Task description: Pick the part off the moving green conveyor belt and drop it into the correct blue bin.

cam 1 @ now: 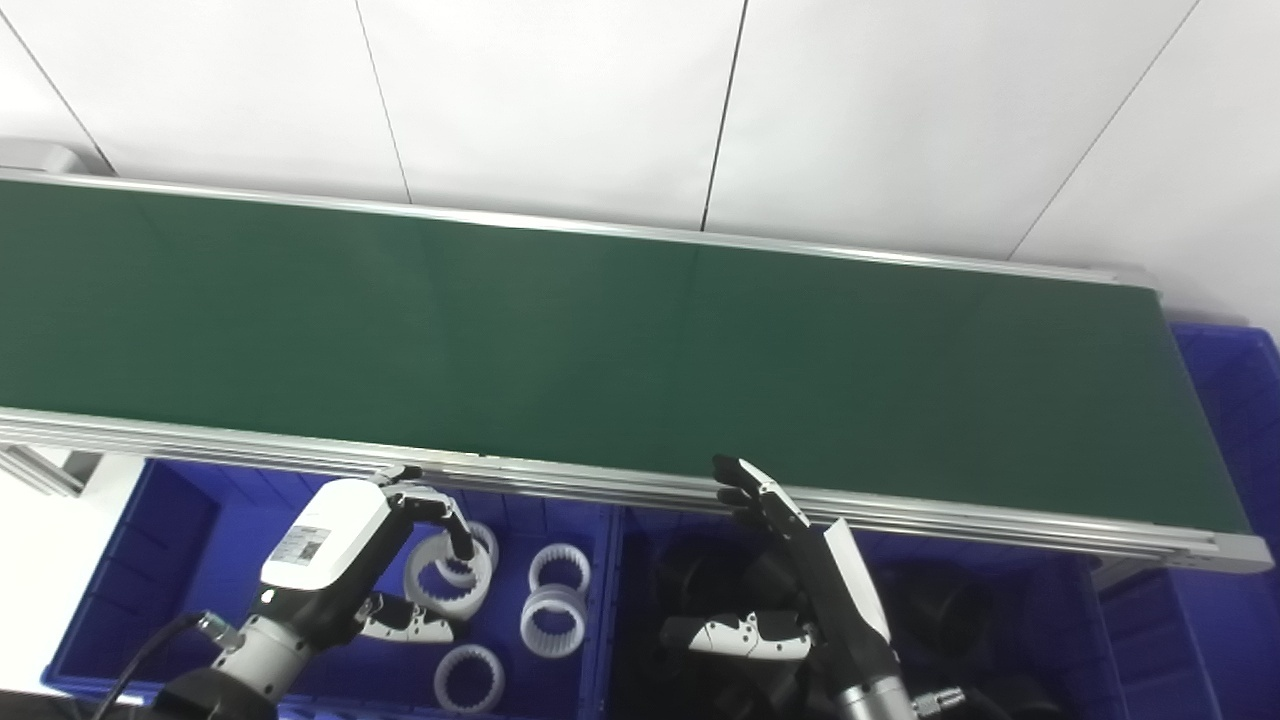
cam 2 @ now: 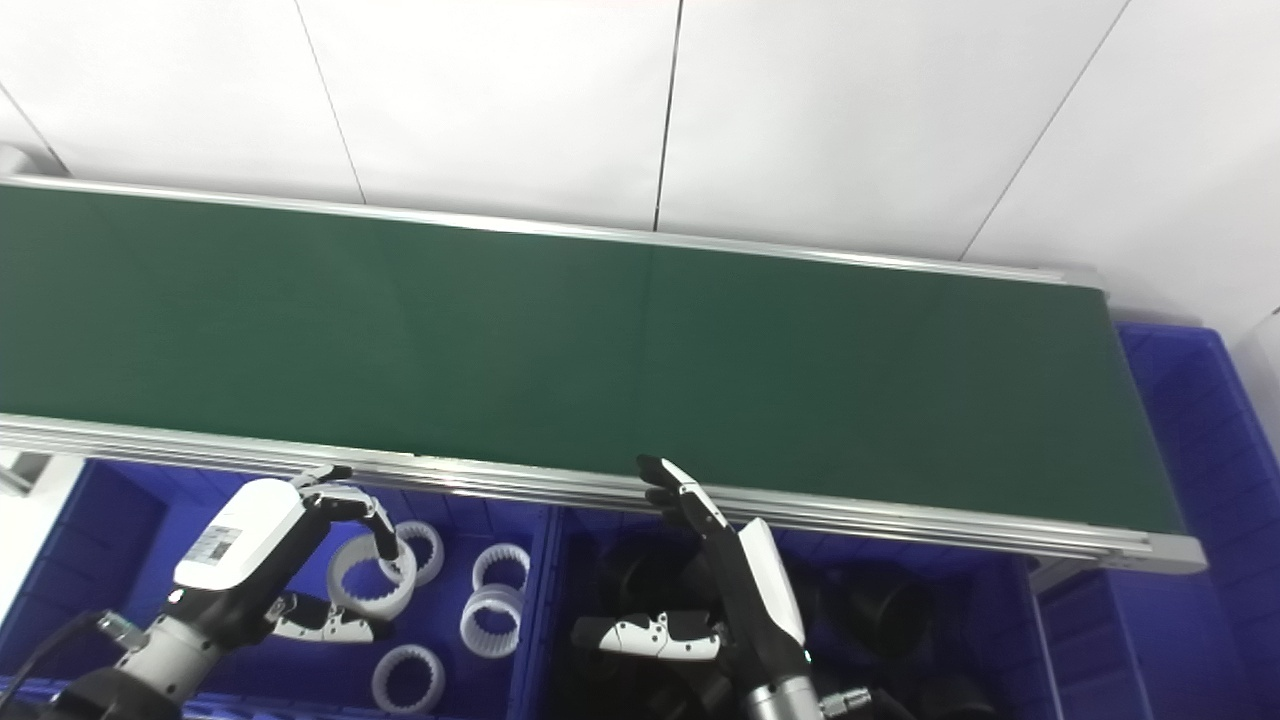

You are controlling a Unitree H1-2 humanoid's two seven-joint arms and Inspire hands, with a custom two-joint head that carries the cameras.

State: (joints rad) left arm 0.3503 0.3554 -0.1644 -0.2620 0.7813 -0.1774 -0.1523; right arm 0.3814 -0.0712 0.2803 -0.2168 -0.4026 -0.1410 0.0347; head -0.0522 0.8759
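The green conveyor belt runs across the view with no part on it. My left hand hangs over the left blue bin, fingers and thumb closed around a white toothed ring held above the bin floor. My right hand is open and empty. Its fingers point up toward the belt's near rail and its thumb sticks out to the left, over the right blue bin. The left bin holds several white rings. The right bin holds black parts.
The belt's aluminium near rail runs just above both hands. A third blue bin stands past the belt's right end. White wall panels lie behind the belt. A cable runs from my left wrist.
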